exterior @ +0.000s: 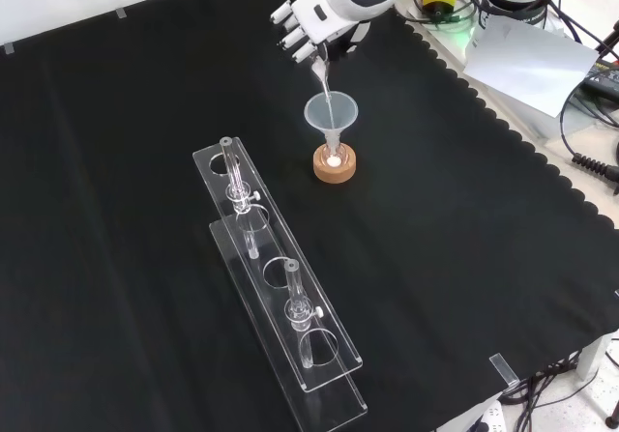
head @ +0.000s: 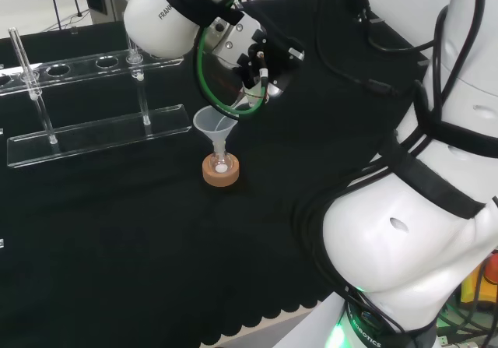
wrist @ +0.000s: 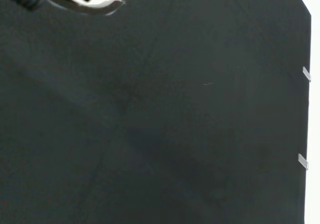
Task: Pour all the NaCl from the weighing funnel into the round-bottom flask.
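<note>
A small round-bottom flask (head: 221,164) stands on a cork ring (head: 221,174) in the middle of the cloth. A clear plastic funnel (head: 213,123) sits in its neck. White powder lies in the flask's bottom (exterior: 334,160). The hand (head: 255,58) hovers just above and to the right of the funnel in the head view, its fingers curled on a clear weighing funnel (head: 238,105). This piece is tilted steeply, with its narrow tip down inside the funnel's mouth. In the front view the hand (exterior: 306,14) is above the funnel (exterior: 331,113), and the weighing funnel (exterior: 323,79) hangs from it.
A long clear acrylic tube rack (head: 97,132) stands to the left in the head view, with glass tubes upright in it. In the front view the rack (exterior: 280,287) runs nearer the camera than the flask. White paper (exterior: 527,55) lies off the cloth at upper right.
</note>
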`<state>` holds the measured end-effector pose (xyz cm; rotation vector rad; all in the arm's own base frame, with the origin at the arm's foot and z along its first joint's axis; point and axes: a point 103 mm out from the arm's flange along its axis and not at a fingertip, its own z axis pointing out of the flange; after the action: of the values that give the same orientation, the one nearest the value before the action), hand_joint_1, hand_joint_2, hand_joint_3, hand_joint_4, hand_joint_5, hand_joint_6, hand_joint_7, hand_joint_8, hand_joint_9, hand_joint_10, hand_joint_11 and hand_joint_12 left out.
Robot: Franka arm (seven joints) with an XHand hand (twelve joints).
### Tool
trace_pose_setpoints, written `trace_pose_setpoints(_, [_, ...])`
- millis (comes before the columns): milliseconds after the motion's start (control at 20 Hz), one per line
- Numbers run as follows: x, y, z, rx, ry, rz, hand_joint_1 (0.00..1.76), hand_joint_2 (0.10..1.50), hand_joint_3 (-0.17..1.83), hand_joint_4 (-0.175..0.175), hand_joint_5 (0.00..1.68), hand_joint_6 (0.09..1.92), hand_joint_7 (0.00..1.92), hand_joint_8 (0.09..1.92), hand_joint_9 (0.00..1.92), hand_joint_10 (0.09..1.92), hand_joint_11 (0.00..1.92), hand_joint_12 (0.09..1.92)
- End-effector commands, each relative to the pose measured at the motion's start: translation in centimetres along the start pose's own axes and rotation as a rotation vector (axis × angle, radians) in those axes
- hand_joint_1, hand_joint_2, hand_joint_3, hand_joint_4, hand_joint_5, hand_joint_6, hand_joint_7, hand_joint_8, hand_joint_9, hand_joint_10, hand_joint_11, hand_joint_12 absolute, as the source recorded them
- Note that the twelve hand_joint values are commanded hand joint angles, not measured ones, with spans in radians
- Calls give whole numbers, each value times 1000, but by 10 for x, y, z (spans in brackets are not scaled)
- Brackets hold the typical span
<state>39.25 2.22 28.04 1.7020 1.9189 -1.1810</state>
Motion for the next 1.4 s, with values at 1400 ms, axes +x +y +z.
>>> trace_pose_setpoints(1400, [-4, -5, -12, 4, -84, 13, 1059, 700, 775, 175, 1065, 1087, 738, 621, 1112, 400, 776, 1092])
